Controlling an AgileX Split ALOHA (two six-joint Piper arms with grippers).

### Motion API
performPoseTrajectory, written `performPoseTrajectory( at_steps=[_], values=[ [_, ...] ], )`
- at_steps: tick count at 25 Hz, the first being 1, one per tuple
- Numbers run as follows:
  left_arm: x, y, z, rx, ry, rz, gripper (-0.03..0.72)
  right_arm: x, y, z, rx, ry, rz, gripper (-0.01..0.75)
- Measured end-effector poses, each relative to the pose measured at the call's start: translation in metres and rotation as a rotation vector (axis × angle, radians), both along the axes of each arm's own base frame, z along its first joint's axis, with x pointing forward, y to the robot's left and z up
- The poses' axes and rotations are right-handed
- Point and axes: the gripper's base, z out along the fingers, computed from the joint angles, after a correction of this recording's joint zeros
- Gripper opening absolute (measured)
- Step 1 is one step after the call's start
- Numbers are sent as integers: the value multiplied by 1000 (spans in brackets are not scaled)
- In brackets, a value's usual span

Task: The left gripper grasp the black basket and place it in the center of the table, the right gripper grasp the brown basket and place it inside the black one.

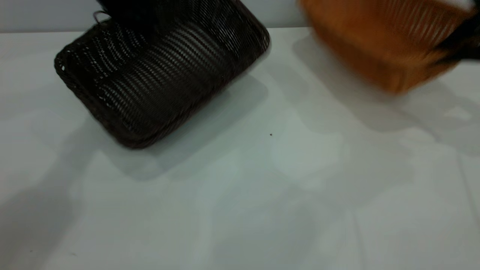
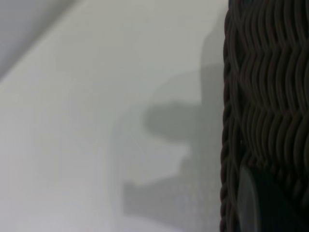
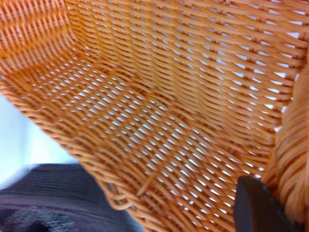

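Exterior view shows a wide pale desk (image 1: 240, 195), and above its far left part the black basket (image 1: 161, 75) hangs tilted, its shadow thrown clear of it on the desk, so it appears lifted for carrying toward the middle. At far right the brown basket (image 1: 386, 41) is also raised and blurred, apparently in motion and well apart from the dark one. The left tool (image 1: 127, 15) reaches down from the top edge onto the black basket's far rim; the left wrist view shows one finger (image 2: 256, 203) pressed against the weave, closed on the rim. The right tool (image 1: 461, 47) grips the brown basket's rim, one finger (image 3: 256, 205) lying inside against the wall.
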Motion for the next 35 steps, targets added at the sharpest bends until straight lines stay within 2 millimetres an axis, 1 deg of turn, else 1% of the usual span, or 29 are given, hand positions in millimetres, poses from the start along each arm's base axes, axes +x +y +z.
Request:
performPoseTrajectory(
  at_steps=[2,4,7,9,11,13,15,17,19,21,24,27,29,31,34,35],
  values=[
    [-12,-23,-2,37,42,-157,81,4,-14,18,8,-61,46,69],
    [-27,-51,-3,58,61,-342,81,5,-20,30,14,-94,125,69],
    [-48,-89,-4,84,62,-609,81,3,-26,37,8,-103,206,69],
    [-61,-110,-5,103,45,-751,81,2,-31,39,3,-103,227,69],
    [-71,-128,-6,108,27,-828,81,1,-34,40,2,-108,232,69],
    [-78,-141,-6,111,7,-864,81,1,-35,41,9,-112,238,69],
    [-84,-152,-6,111,-13,-887,85,1,-34,42,16,-116,248,69],
    [-87,-159,-7,110,-24,-896,95,0,-34,42,21,-118,257,69],
    [-89,-161,-13,109,-13,-899,126,0,-33,42,24,-118,262,69],
    [-89,-161,-18,110,-4,-898,193,0,-33,43,26,-119,264,69],
    [-87,-161,-20,110,-20,-882,339,0,-33,43,32,-119,268,69],
    [-81,-163,-17,91,-59,-799,453,-1,-32,43,36,-121,275,69],
    [-75,-160,-7,56,-79,-696,498,-1,-31,44,45,-121,283,69],
    [-68,-151,11,12,-72,-583,522,-2,-30,44,60,-121,294,69],
    [-58,-119,45,-63,2,-404,529,-4,-27,46,92,-120,322,69],
    [-54,-104,56,-78,33,-357,529,-5,-25,48,99,-121,338,69]
  ],
)
